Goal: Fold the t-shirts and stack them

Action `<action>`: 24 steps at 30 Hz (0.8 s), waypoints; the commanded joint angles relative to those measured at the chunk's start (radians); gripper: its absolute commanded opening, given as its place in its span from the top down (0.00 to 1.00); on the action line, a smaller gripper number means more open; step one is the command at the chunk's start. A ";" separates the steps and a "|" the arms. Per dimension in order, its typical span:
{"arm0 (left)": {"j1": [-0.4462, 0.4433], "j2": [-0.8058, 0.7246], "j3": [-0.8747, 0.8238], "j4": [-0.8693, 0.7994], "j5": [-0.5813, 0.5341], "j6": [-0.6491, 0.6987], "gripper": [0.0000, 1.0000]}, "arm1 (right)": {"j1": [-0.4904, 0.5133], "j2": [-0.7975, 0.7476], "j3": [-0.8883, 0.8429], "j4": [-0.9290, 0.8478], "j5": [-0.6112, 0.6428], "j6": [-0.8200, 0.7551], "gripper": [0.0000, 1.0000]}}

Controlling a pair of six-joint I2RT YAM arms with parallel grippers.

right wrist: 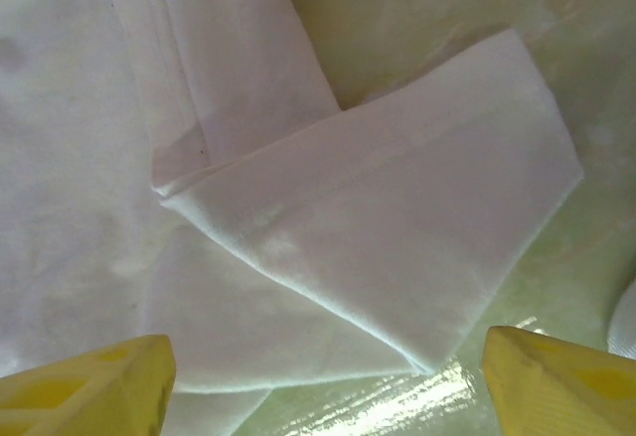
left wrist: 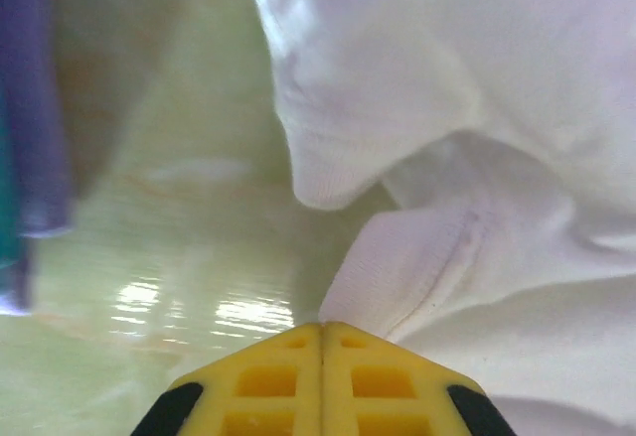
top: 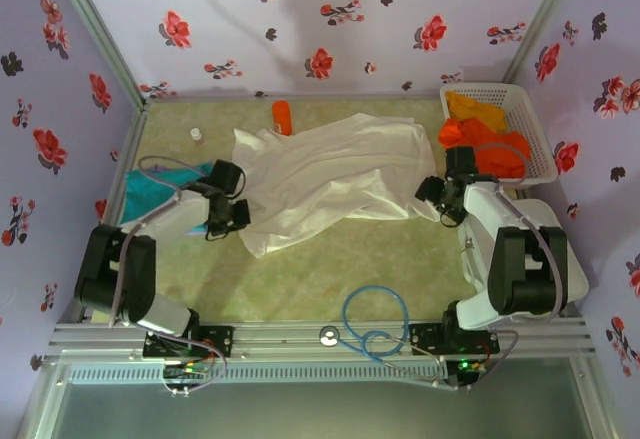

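White t-shirt was spread, rumpled, across the middle of the tabletop, with a claw at each side.

From above, the left claw was seen at the shirt's left edge and the right claw at its right edge. A teal t-shirt lay far left, and orange t-shirts were heaped in the white basket. In the left wrist view, that claw's fingers were pressed together, with a hem reaching their tips; whether cloth was caught could not be told. In the right wrist view, the fingers were held wide apart over a folded-back flap.
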 commanded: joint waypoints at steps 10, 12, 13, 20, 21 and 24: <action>0.094 -0.077 0.062 -0.199 -0.081 0.095 0.94 | 0.079 0.103 0.058 -0.018 0.042 -0.056 0.30; 0.094 -0.081 0.051 -0.204 -0.061 0.087 0.69 | 0.089 0.120 0.056 -0.019 0.046 -0.061 0.32; 0.094 -0.090 0.035 -0.201 -0.044 0.080 0.63 | 0.091 0.129 0.056 -0.022 0.047 -0.063 0.35; 0.040 -0.231 -0.128 -0.163 0.086 -0.018 0.41 | 0.099 0.126 0.030 -0.011 0.051 -0.049 0.59; 0.017 -0.256 -0.149 -0.161 0.087 -0.040 0.40 | 0.098 0.118 0.025 -0.006 0.055 -0.044 0.65; -0.051 -0.320 -0.208 -0.133 0.084 -0.123 0.38 | 0.099 0.115 0.024 -0.004 0.063 -0.033 0.85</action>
